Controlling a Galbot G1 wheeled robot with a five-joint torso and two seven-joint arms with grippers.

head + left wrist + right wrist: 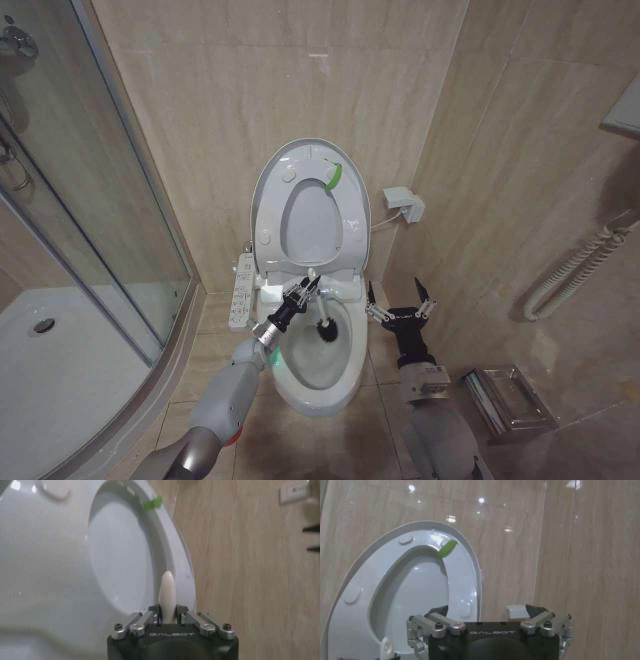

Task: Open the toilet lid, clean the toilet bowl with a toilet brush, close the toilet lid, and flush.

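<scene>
The toilet lid stands raised against the back wall, its underside with round bumpers and a green strip facing me. Below it the white toilet bowl lies uncovered. My left gripper is over the bowl's rear, shut on the thin white handle of the toilet brush, whose dark head hangs inside the bowl. The handle's tip pokes up between my left gripper's fingers. My right gripper hovers open and holds nothing, to the right of the bowl and apart from it; it also shows in its own wrist view.
A button panel juts from the bowl's left side. The glass shower enclosure and its tray border the left. A wall fitting, a white coiled hose and a metal rack lie on the right.
</scene>
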